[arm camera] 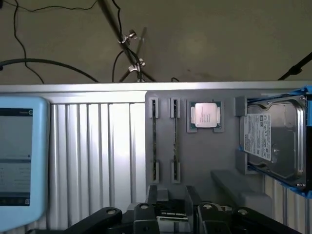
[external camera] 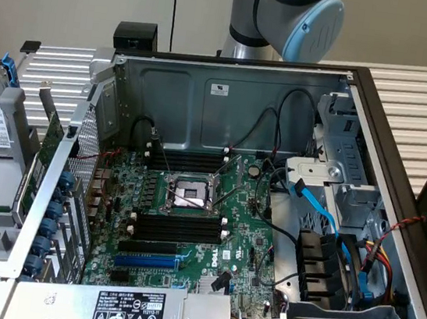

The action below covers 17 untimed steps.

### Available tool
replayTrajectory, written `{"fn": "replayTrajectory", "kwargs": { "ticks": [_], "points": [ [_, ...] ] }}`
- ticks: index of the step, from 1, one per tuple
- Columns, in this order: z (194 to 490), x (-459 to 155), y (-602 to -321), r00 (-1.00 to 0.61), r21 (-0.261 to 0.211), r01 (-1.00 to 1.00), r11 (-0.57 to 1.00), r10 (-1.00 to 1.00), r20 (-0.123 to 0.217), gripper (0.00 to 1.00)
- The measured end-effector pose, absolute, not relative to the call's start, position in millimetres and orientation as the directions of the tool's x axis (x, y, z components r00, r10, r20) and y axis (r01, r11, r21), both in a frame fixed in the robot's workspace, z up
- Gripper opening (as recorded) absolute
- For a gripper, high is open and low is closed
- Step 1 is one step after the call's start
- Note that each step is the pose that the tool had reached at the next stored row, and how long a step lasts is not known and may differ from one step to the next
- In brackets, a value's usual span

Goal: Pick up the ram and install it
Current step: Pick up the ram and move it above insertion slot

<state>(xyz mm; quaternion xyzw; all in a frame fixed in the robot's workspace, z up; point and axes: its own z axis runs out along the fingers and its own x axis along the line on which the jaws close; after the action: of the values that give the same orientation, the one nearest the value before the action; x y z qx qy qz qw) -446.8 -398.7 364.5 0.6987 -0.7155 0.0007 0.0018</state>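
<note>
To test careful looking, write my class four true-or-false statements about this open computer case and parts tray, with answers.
1. The long thin ram stick is seated in the green motherboard. False: it stands on edge in the grey plastic tray; the black memory slots are empty.
2. The square silver processor chip lies in that tray. True.
3. The silver hard drive sits in a red bracket. False: its bracket is blue.
4. A blue flat cable runs inside the metal case. True.

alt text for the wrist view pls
Two long thin ram sticks stand on edge in a grey plastic parts tray, with the black gripper above the tray's edge. The tray also holds a square silver processor chip and a silver hard drive, and sits on a ribbed metal table.
</note>
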Motion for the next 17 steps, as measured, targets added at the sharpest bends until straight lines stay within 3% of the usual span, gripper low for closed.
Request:
{"fn": "replayTrajectory", "kwargs": {
  "ticks": [5,6,17],
  "points": [
    [355,-447,-399,-0.007,0.001,-1.0,0.007,-1.0,0.004,0.38],
    [354,-447,-399,-0.004,0.002,-1.0,0.004,-1.0,0.004,0.45],
    [334,-460,-399,0.011,0.001,-1.0,-0.011,-1.0,0.004,0.45]
  ]
}}
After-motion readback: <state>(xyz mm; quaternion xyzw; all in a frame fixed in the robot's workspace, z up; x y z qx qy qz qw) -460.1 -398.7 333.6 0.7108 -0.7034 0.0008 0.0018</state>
